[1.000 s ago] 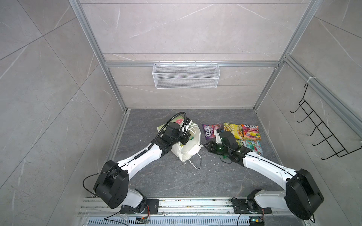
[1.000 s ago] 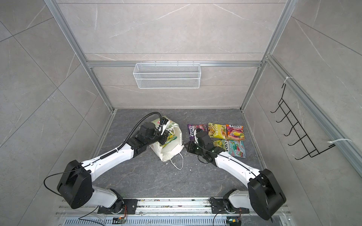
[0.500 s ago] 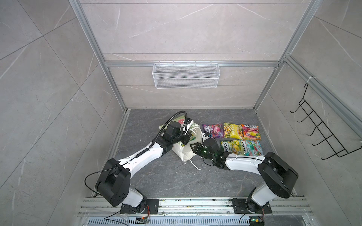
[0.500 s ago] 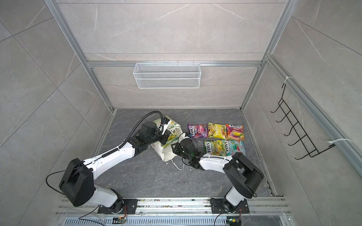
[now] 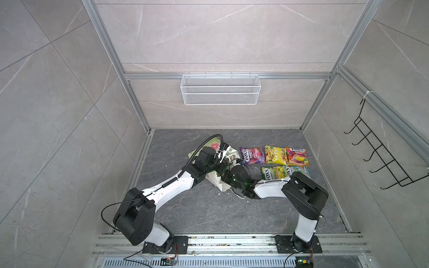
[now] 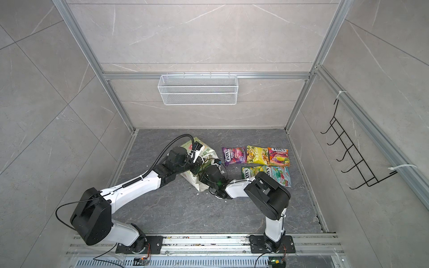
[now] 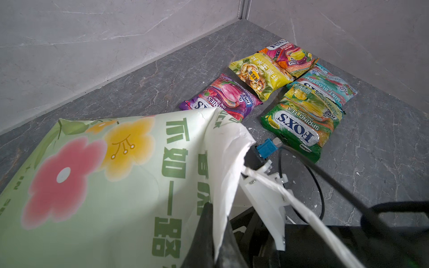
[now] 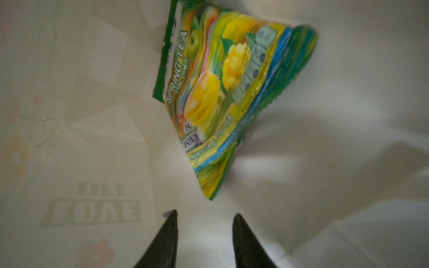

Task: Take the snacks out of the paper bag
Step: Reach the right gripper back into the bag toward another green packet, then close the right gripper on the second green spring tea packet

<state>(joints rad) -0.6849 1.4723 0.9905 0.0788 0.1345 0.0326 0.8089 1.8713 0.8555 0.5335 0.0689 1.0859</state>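
One packet (image 8: 220, 92) sits in the paper bag (image 5: 219, 184), which rests on the floor (image 5: 209, 213). Five more packets (image 5: 275, 155) lie just right of it: three behind, two in front.

Grey tiled walls (image 5: 220, 34), wire basket (image 5: 220, 92), dark, perhaps stone, floor (image 5: 197, 208).

Occlusions | right gripper (image 8: 204, 214): finger bases cut by frame; unseen in both top views, inside bag (image 5: 217, 183) | teal packet (image 5: 301, 169): 6 o'clock edge under right arm (image 5: 301, 192) | green packet (image 8: 218, 92) in bag: one end cropped, far edge smeared | left gripper (image 7: 207, 232): tips behind bag paper | bag, left wrist view: sides cropped, lettering partly folded under
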